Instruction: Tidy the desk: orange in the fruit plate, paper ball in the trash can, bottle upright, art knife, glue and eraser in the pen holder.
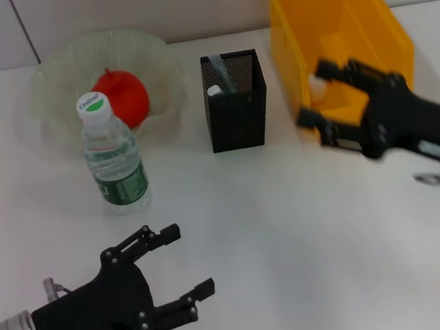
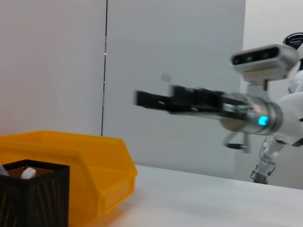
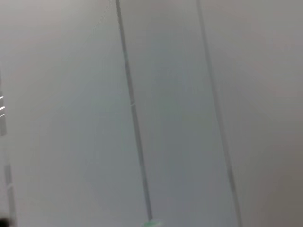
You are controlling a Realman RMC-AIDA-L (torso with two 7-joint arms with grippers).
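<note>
The orange point(image 1: 122, 96) lies in the clear fruit plate point(image 1: 48, 80) at the back left. The water bottle point(image 1: 114, 156) stands upright in front of the plate. The black mesh pen holder point(image 1: 236, 113) stands mid-table with items inside; it also shows in the left wrist view point(image 2: 33, 196). The yellow trash bin point(image 1: 346, 12) is at the back right. My right gripper point(image 1: 314, 93) is open at the bin's front wall, and a small white thing point(image 1: 318, 85) shows between its fingers. My left gripper point(image 1: 186, 260) is open and empty, low at the front left.
The left wrist view shows the yellow bin point(image 2: 71, 161) and my right arm point(image 2: 222, 106) reaching over the table. The right wrist view shows only a grey wall. White tabletop point(image 1: 288, 228) lies between the two grippers.
</note>
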